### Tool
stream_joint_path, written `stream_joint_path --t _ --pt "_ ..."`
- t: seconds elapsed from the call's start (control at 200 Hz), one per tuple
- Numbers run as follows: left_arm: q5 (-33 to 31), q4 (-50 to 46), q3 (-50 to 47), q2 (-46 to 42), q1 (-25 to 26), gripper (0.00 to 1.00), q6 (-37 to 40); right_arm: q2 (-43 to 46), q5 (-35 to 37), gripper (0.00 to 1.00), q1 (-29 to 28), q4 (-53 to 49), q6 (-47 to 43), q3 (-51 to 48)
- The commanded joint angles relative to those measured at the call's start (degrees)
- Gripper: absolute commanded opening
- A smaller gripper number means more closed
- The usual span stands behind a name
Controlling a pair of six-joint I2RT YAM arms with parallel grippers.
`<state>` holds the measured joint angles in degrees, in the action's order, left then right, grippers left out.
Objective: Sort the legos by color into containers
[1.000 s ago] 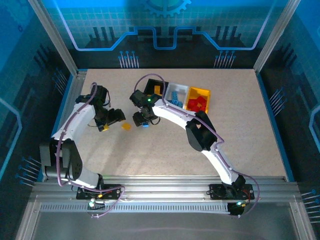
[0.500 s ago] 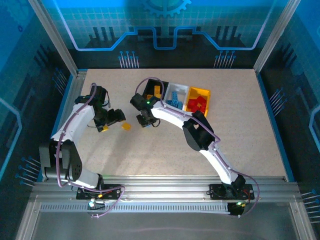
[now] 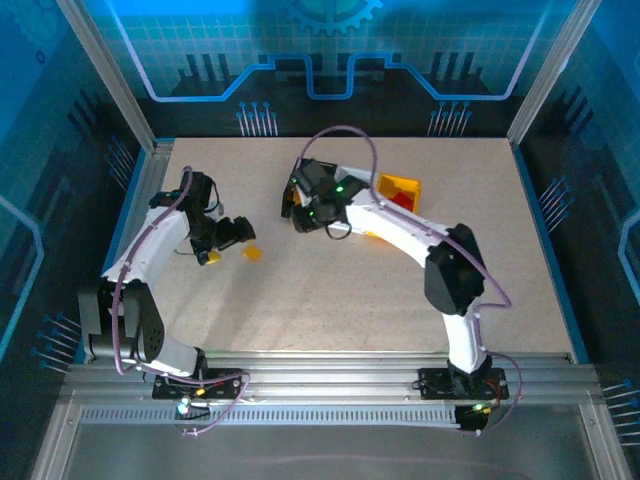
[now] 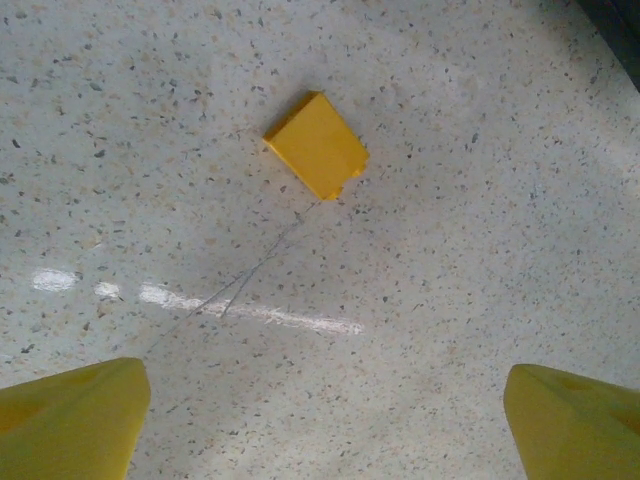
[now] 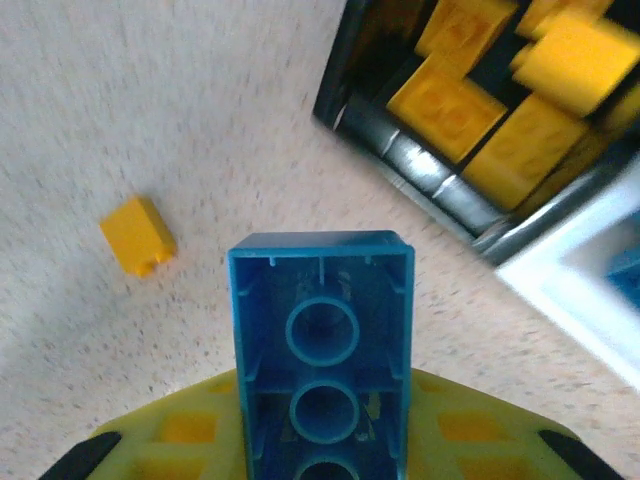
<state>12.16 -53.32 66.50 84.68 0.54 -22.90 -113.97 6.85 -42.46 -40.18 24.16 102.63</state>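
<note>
Blue plastic lego brick (image 5: 322,340) sits clamped in your right pincer (image 3: 299,209). The wrist cam shows its hollow underside, just short of the black plastic bin (image 5: 420,165) of yellow bricks (image 5: 450,110). Overhead, that arm has swung up from the tabletop (image 3: 330,290) across the bins. Left pincer (image 4: 320,430) hangs released above a loose yellow brick (image 4: 317,145).

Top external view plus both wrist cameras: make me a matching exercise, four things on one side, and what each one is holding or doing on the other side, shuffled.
Things
1. blue brick
2. black bin
3. yellow bin
4. left gripper

States
A. open, over the table
B. contains red bricks
C. clamped in the right gripper
D. contains yellow bricks

Pairs: 1-C, 2-D, 3-B, 4-A
</note>
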Motion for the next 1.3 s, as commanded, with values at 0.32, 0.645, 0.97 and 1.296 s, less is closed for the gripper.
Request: stream_joint_path --t 0.32,0.645,0.97,1.296 --pt "2.86 1.56 1.09 1.04 3.94 0.99 -4.69 0.23 -4.39 0.22 13.43 3.88 1.13 -1.26" --pt "3.83 1.29 0.12 1.01 4.91 0.99 -6.15 -4.39 -7.53 0.22 16.91 4.28 2.30 1.81" --pt "5.32 1.45 -1.13 0.09 4.96 0.99 -7.31 -7.45 -8.73 0.23 17.05 4.20 2.42 4.40" --pt "6.12 2.35 -2.11 -0.32 5.00 0.99 -8.26 -9.67 -8.81 0.24 17.84 3.36 1.99 6.18"
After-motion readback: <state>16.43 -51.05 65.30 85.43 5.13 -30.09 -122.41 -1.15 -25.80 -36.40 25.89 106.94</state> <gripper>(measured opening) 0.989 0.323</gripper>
